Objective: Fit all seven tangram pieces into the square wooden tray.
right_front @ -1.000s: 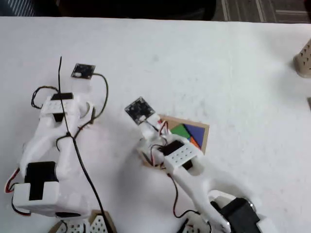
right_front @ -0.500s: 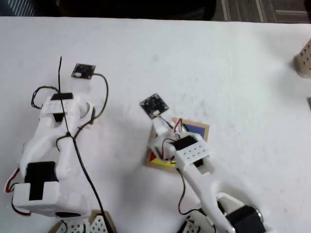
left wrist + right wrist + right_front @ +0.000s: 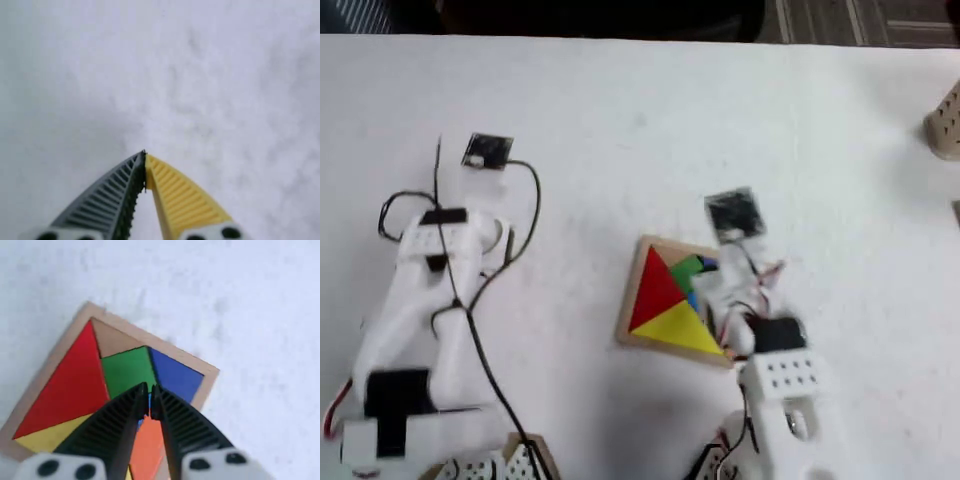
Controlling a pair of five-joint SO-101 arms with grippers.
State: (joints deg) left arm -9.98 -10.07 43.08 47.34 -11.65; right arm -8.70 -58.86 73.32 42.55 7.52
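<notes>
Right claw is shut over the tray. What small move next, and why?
Probably raise the right claw and back it off the tray. It is shut on nothing and hangs over the green piece and orange piece, hiding that part. The wood-coloured triangle beside the red piece may be an unfilled slot; a clearer view would settle it.

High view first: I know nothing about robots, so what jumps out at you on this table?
The square wooden tray near the middle draws the eye, its big red triangular piece and yellow triangular piece bright against the white table. The right arm's black end effector hangs over the tray's green piece and orange piece. Off to the side, the left arm's grey-and-yellow end effector, closed, points at bare table.
</notes>
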